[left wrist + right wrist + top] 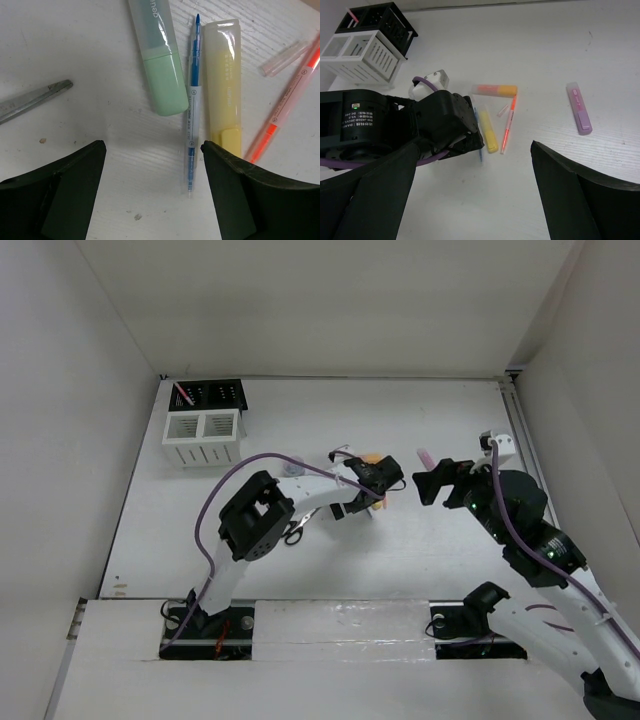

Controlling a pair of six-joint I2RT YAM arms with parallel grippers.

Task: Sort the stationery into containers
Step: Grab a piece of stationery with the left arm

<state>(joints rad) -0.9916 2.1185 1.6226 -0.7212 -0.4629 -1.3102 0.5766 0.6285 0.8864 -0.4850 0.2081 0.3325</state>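
Observation:
My left gripper (379, 489) is open and hangs low over a cluster of stationery in the middle of the table. In the left wrist view a blue pen (192, 115) lies just inside the right finger (235, 190). Around it are a green marker (161, 65), a yellow marker (225, 85) and an orange-red pen (286, 102). My right gripper (428, 486) is open and empty above the table to the right of the cluster. Its view shows an orange marker (495, 90) in the cluster and a pink marker (579, 108) lying apart on the right. The white organizer (202, 438) and the black mesh holder (217, 393) stand far left.
A scissors blade (32, 99) lies left of the left gripper, with the handles (294, 533) under the left arm. A clear pen cap (285, 58) lies by the orange-red pen. A pink pen (183, 395) stands in the mesh holder. White walls enclose the table.

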